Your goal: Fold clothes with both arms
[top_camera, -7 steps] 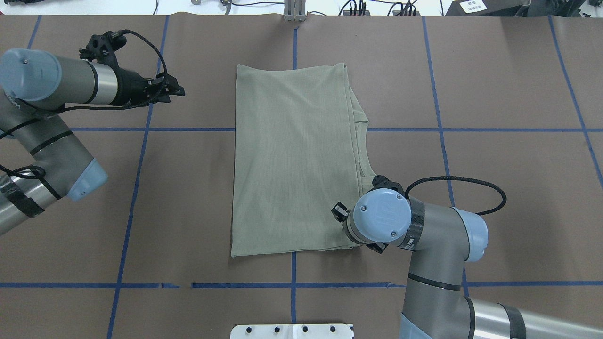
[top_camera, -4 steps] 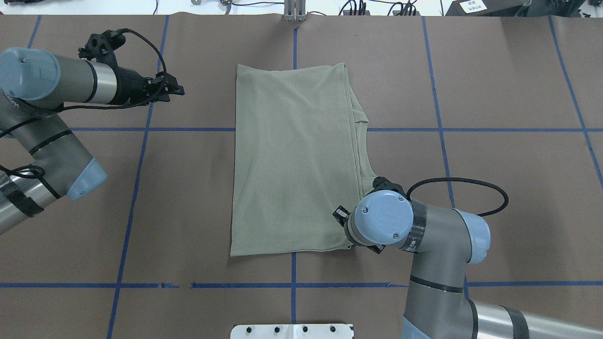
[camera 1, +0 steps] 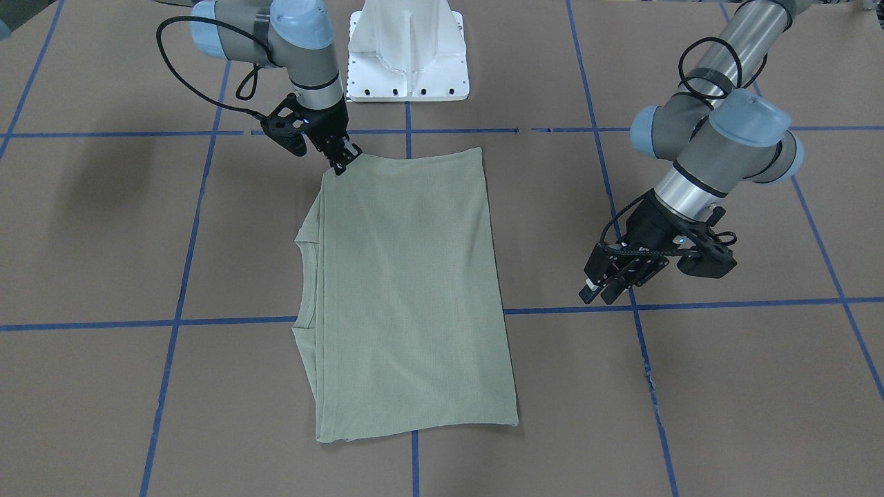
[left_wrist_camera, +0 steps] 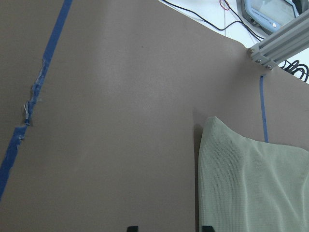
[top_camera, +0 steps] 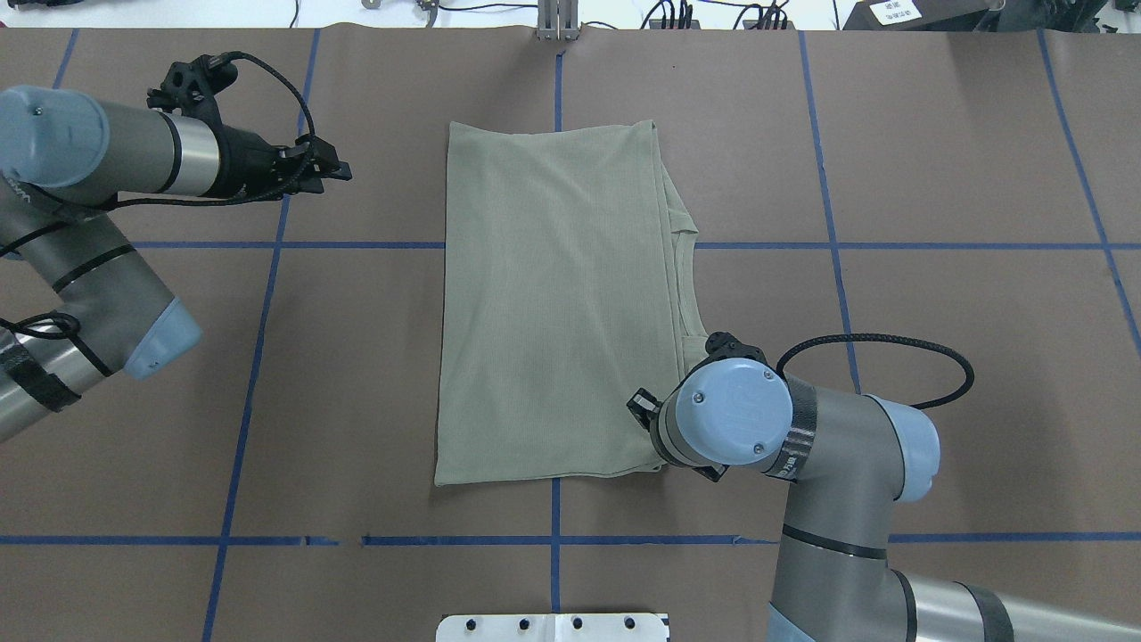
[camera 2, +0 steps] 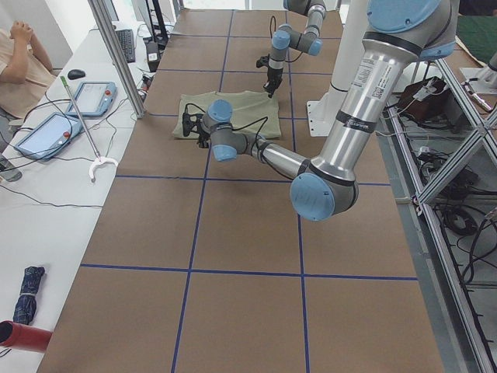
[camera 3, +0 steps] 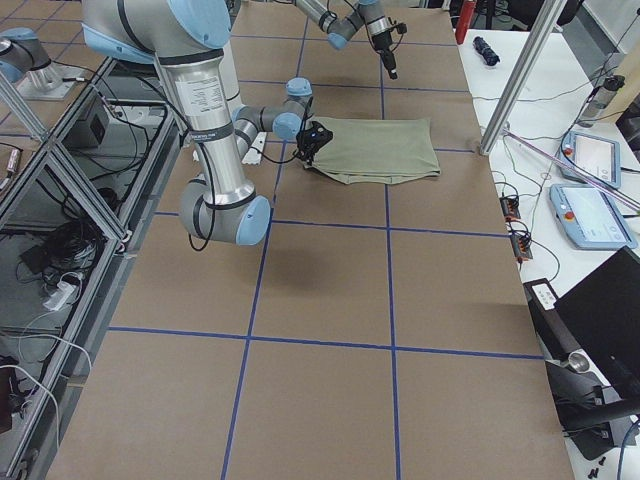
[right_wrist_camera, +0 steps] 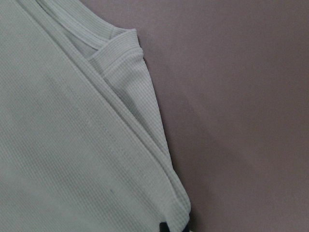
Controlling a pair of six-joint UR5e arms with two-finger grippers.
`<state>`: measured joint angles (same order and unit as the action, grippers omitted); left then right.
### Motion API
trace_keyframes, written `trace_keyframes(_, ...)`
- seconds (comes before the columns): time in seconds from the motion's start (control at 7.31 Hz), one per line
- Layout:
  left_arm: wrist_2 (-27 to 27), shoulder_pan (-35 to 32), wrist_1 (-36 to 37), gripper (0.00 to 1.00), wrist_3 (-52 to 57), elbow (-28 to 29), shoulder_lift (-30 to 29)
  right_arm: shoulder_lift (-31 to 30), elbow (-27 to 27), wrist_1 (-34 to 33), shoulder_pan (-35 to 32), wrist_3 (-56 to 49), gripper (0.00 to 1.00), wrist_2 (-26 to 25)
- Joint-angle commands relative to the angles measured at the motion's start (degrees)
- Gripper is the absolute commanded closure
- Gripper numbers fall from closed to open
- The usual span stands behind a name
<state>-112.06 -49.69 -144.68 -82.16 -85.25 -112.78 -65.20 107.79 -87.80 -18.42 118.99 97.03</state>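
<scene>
The sage-green shirt (top_camera: 553, 303) lies folded into a tall rectangle in the middle of the table, its crew neck and stacked layers along its right edge (camera 1: 307, 276). My right gripper (camera 1: 341, 164) is shut on the shirt's near right corner. In the right wrist view the layered hem (right_wrist_camera: 145, 159) runs down into the fingertips at the bottom edge. My left gripper (camera 1: 599, 291) hovers open and empty to the left of the shirt, level with its far part. The left wrist view shows its two tips apart, with the shirt's far left corner (left_wrist_camera: 251, 188) ahead of them.
Brown paper with blue tape lines (top_camera: 258, 339) covers the table. The white pedestal base (camera 1: 409, 52) stands at the robot's edge. An aluminium post (top_camera: 558, 22) rises at the far edge. A person (camera 2: 19, 58) sits at a side table with tablets (camera 2: 97, 97).
My right arm has shifted slightly, its gripper closing on the shirt's near right corner. The left gripper has barely moved.
</scene>
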Motion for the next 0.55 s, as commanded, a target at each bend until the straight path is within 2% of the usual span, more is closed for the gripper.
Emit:
trace_keyframes(0.0,0.44,0.73,0.28,0.46,-10.50,-2.62,0.63,-0.19,0.23,-0.09,-0.04,0.01,1.00,0.00)
trace_keyframes(0.14,0.70,3.35,0.71,0.43,-15.96,-6.47,2.72,-0.19,0.32,-0.09,-0.04,0.01,1.00,0.00)
trace_keyframes(0.27,4.88,8.16,3.24,0.42,-20.11,-11.38,5.00,-0.19,0.67,-0.09,-0.04,0.01,1.00,0.09)
trace_keyframes(0.41,8.92,13.25,11.10,0.40,-22.24,-15.95,5.02,-0.28,0.76,-0.09,-0.04,0.01,1.00,0.09)
